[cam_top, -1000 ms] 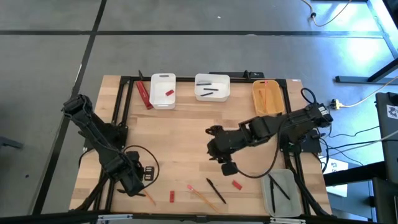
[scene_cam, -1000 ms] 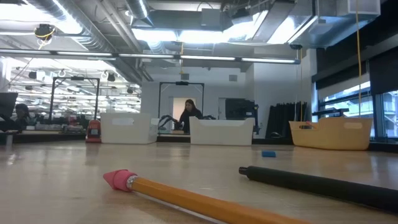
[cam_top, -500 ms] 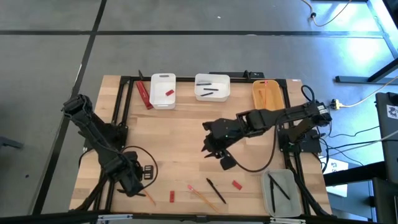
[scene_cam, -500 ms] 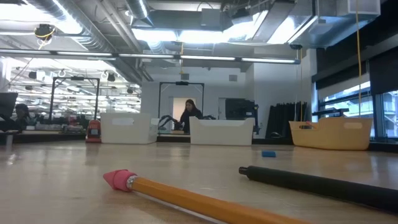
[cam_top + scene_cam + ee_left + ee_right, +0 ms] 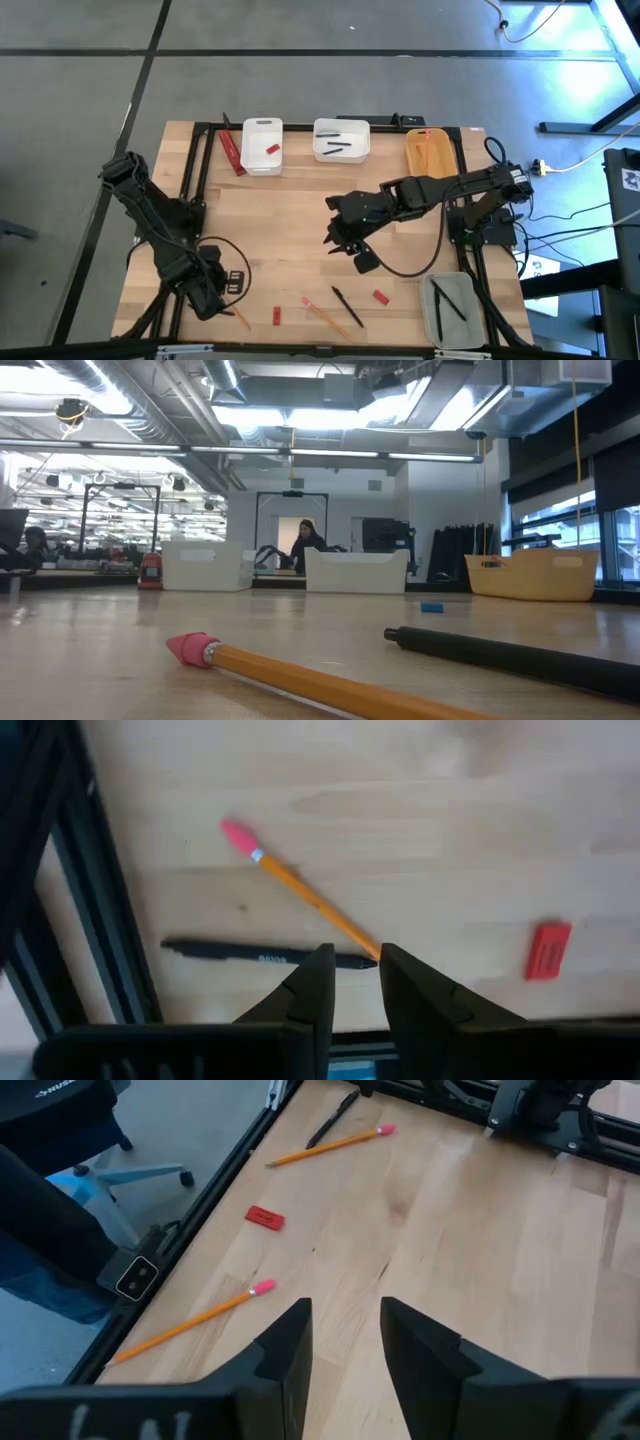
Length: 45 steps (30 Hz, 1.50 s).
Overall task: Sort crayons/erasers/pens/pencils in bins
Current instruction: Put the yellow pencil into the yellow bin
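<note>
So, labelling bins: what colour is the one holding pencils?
Yellow-orange bin, with the pencils inside; clearest in the high view.

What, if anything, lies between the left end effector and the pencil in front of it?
Nothing visible. In the left wrist view the left end effector hangs with its fingers slightly apart over the shaft of the pencil. A black pen lies on the table beside that shaft, not across the path.
</note>
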{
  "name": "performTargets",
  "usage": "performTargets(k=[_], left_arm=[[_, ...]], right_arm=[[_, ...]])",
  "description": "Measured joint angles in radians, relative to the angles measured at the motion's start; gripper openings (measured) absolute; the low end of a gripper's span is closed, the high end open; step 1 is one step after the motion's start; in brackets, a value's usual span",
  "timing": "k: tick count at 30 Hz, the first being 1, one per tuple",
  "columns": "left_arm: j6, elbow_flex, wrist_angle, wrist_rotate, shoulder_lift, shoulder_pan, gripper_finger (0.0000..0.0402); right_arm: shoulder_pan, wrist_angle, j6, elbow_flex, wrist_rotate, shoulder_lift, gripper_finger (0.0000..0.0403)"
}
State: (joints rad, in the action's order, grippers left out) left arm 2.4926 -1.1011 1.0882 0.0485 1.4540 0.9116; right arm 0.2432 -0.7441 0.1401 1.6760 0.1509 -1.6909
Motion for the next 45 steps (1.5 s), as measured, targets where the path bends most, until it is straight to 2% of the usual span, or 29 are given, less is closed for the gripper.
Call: performTargets(k=[4, 11, 13, 21, 26, 29, 36, 40, 45], left_arm=[[-0.220, 0.000, 0.000, 0.021, 0.000, -0.008, 0.0076], [-0.765, 0.000, -0.006, 0.138, 0.001, -0.008, 0.0072], [-0.869, 0.000, -0.006, 0.157, 0.001, -0.008, 0.0074], [-0.893, 0.000, -0.001, 0.169, 0.002, -0.008, 0.0075], [-0.971, 0.000, 0.040, 0.158, 0.002, -0.008, 0.0075], [-1.032, 0.000, 0.055, 0.165, 0.002, -0.008, 0.0096], [-1.142, 0.000, 0.069, 0.156, 0.003, 0.011, 0.0176], [-1.305, 0.000, 0.055, 0.156, 0.003, 0.051, 0.0189], [-1.401, 0.000, 0.053, 0.156, 0.003, 0.096, 0.0190]], right_arm=[[0.000, 0.000, 0.000, 0.000, 0.000, 0.000, 0.0123], [0.000, 0.000, 0.000, 0.000, 0.000, -0.001, 0.0123], [0.000, 0.000, 0.000, 0.000, 0.000, -0.001, 0.0123], [0.000, 0.000, 0.000, 0.000, 0.000, -0.001, 0.0123], [0.000, 0.000, 0.000, 0.000, 0.000, -0.001, 0.0123], [0.000, 0.000, 0.000, 0.000, 0.000, -0.001, 0.0123], [0.000, 0.000, 0.000, 0.000, 0.000, -0.001, 0.0123], [0.000, 0.000, 0.000, 0.000, 0.000, -0.001, 0.0123], [0.000, 0.000, 0.000, 0.000, 0.000, -0.001, 0.0123]])
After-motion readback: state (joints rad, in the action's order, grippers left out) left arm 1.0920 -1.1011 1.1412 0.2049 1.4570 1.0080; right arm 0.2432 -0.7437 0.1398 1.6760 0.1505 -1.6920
